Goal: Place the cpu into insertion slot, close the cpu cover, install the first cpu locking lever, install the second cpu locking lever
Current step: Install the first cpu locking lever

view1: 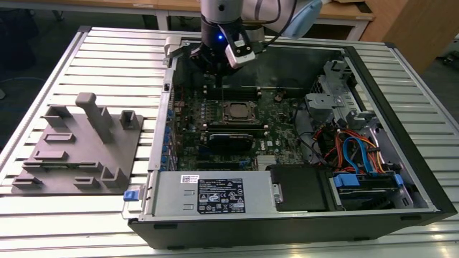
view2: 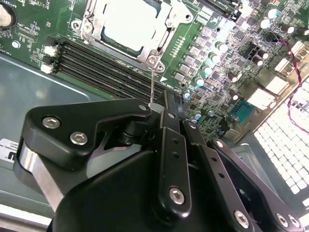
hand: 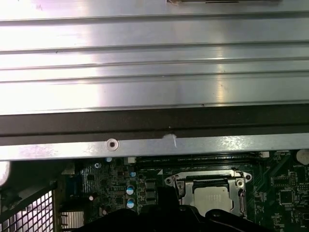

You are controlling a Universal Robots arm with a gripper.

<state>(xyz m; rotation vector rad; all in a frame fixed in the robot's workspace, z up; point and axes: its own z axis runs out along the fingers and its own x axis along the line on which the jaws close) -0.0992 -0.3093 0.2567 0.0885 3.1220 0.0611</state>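
The black, bolted end effector (view2: pixel 157 105) is closed on a thin wire locking lever (view2: pixel 152 82) at the far edge of the insertion slot (view1: pixel 235 111). There the dull silvery square cpu (view2: pixel 126 24) lies flat under the stamped metal cpu cover (view2: pixel 94 21), amid green circuit board (view2: pixel 29 34).

Straight above the cpu cover (view1: pixel 225 111) you've got open air. Watch the thin locking lever (view2: pixel 152 82): it rises from the cover's corner right up to the gripper (view2: pixel 159 108). Long black memory slots (view2: pixel 96 63) lie low just beside it. Toward the exterior view's right, the drive cage (view1: pixel 334 102) and tangled cables (view1: pixel 351 150) crowd the case. The case wall (view1: pixel 161 107) hems you in on the exterior view's left. Outside it, the bare surface (view1: pixel 107 59) is wide open around the grey fixture (view1: pixel 83 145).
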